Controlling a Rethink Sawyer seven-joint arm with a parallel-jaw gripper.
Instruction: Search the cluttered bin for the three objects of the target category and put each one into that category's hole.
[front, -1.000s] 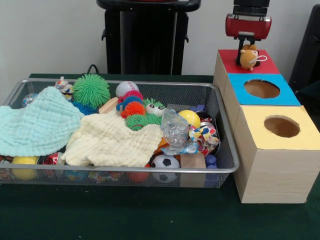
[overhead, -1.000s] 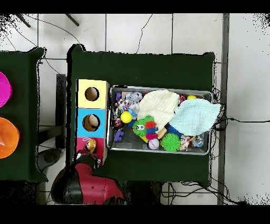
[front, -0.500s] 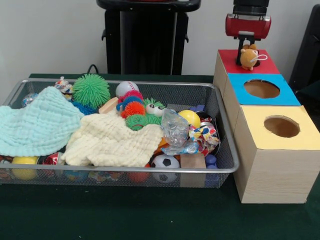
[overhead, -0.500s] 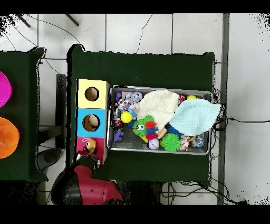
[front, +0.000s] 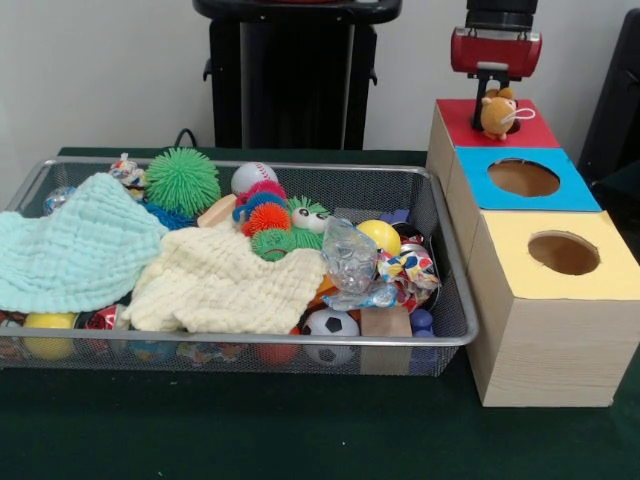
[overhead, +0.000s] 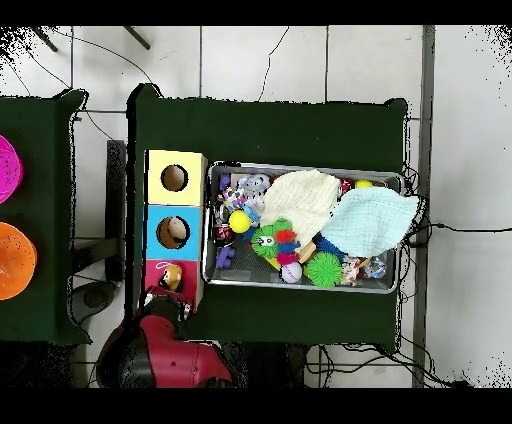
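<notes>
The gripper (front: 495, 100) is hanging over the red-topped box (front: 530, 128), its jaws seemingly clamping the small tan plush toy (front: 497, 115) from above, though the contact is hard to make out. The toy is sitting over the red top, apparently where its hole would be. Beside it, the blue box (front: 560, 190) and yellow box (front: 600, 255) are showing open holes. The wire bin (front: 455, 290) is lying just beside them, holding balls, spiky toys and two cloths.
</notes>
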